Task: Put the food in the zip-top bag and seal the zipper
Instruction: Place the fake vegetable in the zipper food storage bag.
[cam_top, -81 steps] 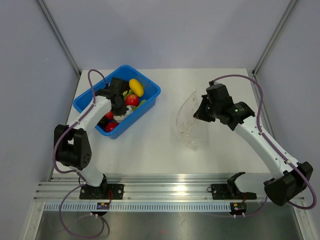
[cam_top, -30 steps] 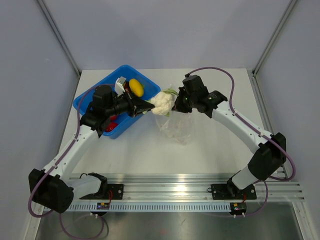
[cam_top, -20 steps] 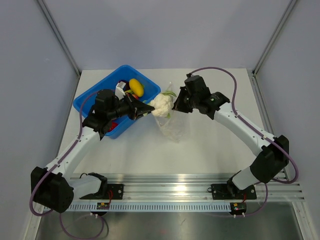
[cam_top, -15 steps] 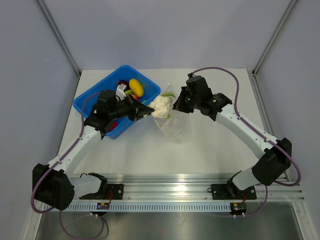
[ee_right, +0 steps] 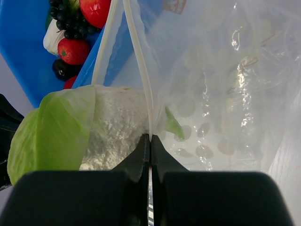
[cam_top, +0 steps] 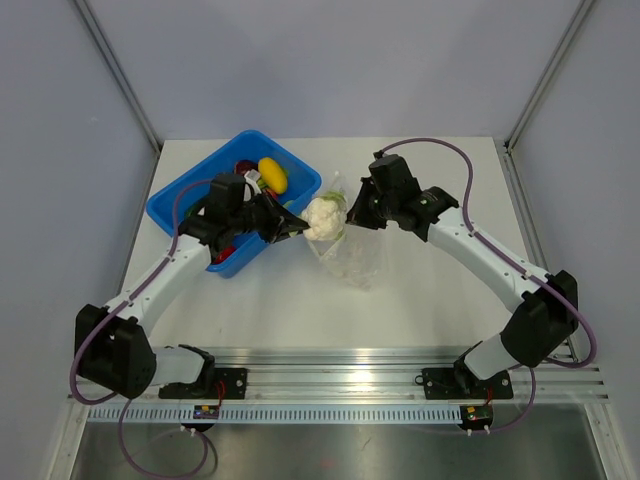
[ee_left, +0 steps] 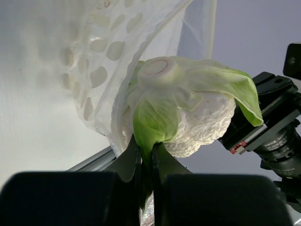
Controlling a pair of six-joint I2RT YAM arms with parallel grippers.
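Observation:
My left gripper (cam_top: 297,224) (ee_left: 146,148) is shut on a green leaf of the white cauliflower (cam_top: 324,216) (ee_left: 188,113) and holds it above the table at the mouth of the zip-top bag (cam_top: 350,252) (ee_left: 108,61). My right gripper (cam_top: 354,212) (ee_right: 150,137) is shut on the bag's rim at the zipper (ee_right: 139,61) and holds the clear dotted bag (ee_right: 221,94) up. The cauliflower (ee_right: 110,127) lies against the zipper strip, partly inside the opening. The rest of the food, a yellow pepper (cam_top: 272,175) and red pieces, lies in the tub.
The blue tub (cam_top: 178,200) (ee_right: 28,56) stands at the back left with a strawberry (ee_right: 75,51), dark berries (ee_right: 70,23) and a tomato (ee_right: 96,10) in it. An aluminium rail (cam_top: 340,380) runs along the near edge.
My left gripper lifted the cauliflower out of the tub and carried it right to the bag. My right gripper swung the bag left to meet it; the cauliflower now sits a little further right.

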